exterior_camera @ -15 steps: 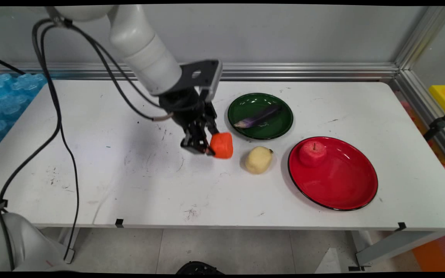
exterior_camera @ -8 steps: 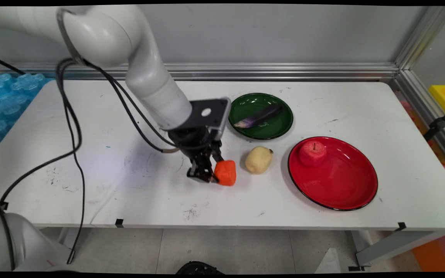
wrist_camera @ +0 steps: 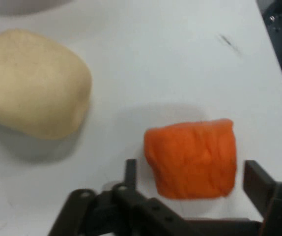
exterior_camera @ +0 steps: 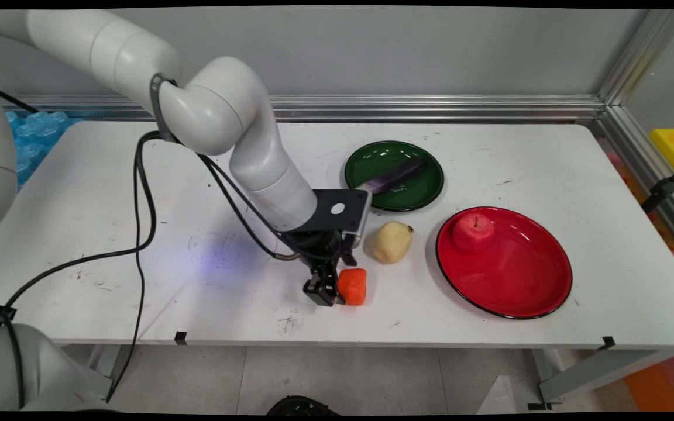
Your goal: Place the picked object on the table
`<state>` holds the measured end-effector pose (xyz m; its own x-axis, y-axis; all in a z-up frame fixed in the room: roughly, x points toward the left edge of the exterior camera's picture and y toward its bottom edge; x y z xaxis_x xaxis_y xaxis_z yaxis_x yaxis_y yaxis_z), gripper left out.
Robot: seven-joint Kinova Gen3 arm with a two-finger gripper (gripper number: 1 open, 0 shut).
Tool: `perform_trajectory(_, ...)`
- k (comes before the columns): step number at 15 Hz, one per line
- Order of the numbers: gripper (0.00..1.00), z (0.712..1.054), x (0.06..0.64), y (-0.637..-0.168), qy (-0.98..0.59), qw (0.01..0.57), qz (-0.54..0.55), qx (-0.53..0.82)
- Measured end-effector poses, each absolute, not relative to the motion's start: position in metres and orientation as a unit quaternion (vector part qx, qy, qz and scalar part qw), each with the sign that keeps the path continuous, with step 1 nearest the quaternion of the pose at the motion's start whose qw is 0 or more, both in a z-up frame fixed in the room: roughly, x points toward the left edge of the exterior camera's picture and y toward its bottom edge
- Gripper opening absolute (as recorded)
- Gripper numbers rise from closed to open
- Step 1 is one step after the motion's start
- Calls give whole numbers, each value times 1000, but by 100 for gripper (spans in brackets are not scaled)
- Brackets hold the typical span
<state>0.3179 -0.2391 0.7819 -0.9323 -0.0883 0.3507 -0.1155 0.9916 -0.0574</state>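
An orange block of toy food (exterior_camera: 353, 286) lies on the white table (exterior_camera: 138, 193) near its front edge. My gripper (exterior_camera: 340, 290) stands low over it and is open. In the hand view the orange block (wrist_camera: 192, 158) sits between the two fingers (wrist_camera: 256, 179), with a small gap showing on each side. A pale yellow pear (exterior_camera: 391, 241) lies just behind and to the right of the block, seen large in the hand view as the pear (wrist_camera: 33, 83) at upper left.
A green plate (exterior_camera: 425, 199) with a purple eggplant (exterior_camera: 392, 177) stands behind the pear. A red plate (exterior_camera: 512, 280) holding a red apple (exterior_camera: 473, 232) is at the right. Black cables (exterior_camera: 138, 234) hang from the arm on the left.
The arm has carried the orange block down and toward the table's front edge, past the pear. The block now rests on the table and the fingers stand apart from it.
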Motion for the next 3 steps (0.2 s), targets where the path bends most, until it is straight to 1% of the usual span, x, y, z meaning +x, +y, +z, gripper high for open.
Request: perform_trajectory(3, 100, 779, 314, -243, -980, 184, 46, 53)
